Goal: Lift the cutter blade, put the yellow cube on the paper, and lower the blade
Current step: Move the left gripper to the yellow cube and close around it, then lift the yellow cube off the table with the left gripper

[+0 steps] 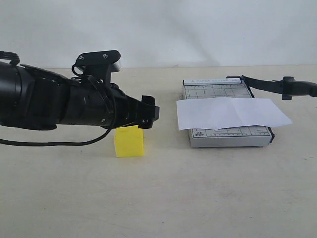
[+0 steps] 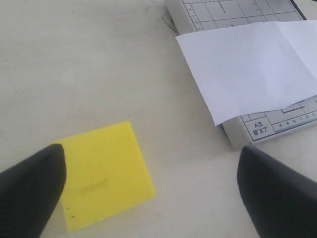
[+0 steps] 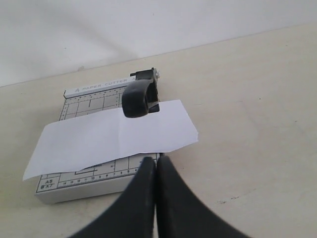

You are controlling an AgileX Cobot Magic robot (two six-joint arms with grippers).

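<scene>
Your left gripper (image 2: pixel 148 153) hung low over the yellow cube (image 1: pixel 129 142) with its fingers (image 2: pixel 29 193) spread well apart. The cube sat on the table (image 1: pixel 158 198) near the middle, well clear of the paper (image 1: pixel 233 113). The paper lay across the grey cutter board (image 1: pixel 218 90), overhanging it on both sides, toward the table's far right edge. The cutter blade (image 1: pixel 262 83) stood raised off the board. Your right gripper (image 3: pixel 156 164) had its fingers pressed together on nothing, apart from the blade.
</scene>
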